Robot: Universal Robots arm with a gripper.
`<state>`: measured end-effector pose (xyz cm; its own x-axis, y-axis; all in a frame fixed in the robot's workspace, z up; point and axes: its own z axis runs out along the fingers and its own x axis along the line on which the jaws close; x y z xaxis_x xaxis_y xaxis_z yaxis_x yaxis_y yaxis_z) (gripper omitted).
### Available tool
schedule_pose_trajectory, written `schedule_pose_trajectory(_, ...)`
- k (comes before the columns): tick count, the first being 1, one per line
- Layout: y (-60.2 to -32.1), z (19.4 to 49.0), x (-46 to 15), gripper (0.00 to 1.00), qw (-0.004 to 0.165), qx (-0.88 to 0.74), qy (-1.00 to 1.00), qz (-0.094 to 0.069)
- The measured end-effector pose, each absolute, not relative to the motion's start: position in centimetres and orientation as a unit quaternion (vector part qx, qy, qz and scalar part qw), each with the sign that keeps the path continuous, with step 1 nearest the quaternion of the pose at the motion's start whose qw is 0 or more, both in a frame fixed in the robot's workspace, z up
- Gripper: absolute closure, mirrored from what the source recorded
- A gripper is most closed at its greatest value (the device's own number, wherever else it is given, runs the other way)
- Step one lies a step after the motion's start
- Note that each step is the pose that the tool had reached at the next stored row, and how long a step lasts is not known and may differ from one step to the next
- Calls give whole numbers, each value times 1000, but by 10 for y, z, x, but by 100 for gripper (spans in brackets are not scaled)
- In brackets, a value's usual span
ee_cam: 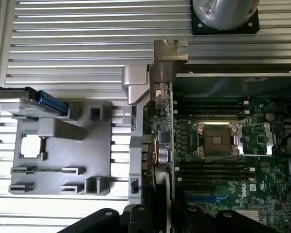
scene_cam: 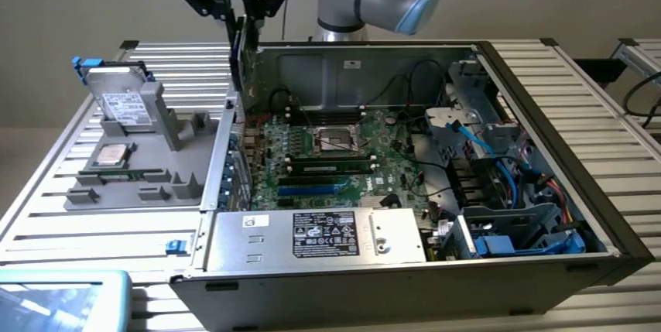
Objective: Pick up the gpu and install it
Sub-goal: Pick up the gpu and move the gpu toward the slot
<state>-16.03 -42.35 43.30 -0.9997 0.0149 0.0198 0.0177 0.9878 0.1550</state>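
Gripper (scene_cam: 244, 11) jaws partly closed, pinching the gpu (scene_cam: 238, 53) by its edge. The card hangs upright above the open case (scene_cam: 547, 92), over the wall on the exterior view's left, apart from the motherboard (scene_cam: 320, 154) below. In the wrist view the card is edge-on with its silver bracket (ee_cam: 165, 63) at the far end, between the grey fixture tray (scene_cam: 191, 173) holding a standing hard drive (scene_cam: 122, 104) and the CPU socket (ee_cam: 217, 140); RAM sticks (scene_cam: 330, 166) and a blue slot (scene_cam: 485, 154) lie further in.

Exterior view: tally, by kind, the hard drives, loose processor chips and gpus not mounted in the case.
hard drive: 1
processor chip: 1
gpu: 1, held in the gripper
Total: 3
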Motion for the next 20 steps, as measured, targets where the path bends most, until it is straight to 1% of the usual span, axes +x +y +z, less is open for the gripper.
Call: schedule_pose_trajectory(20, -437, 433, -69, 72, 13, -8, -997, -78)
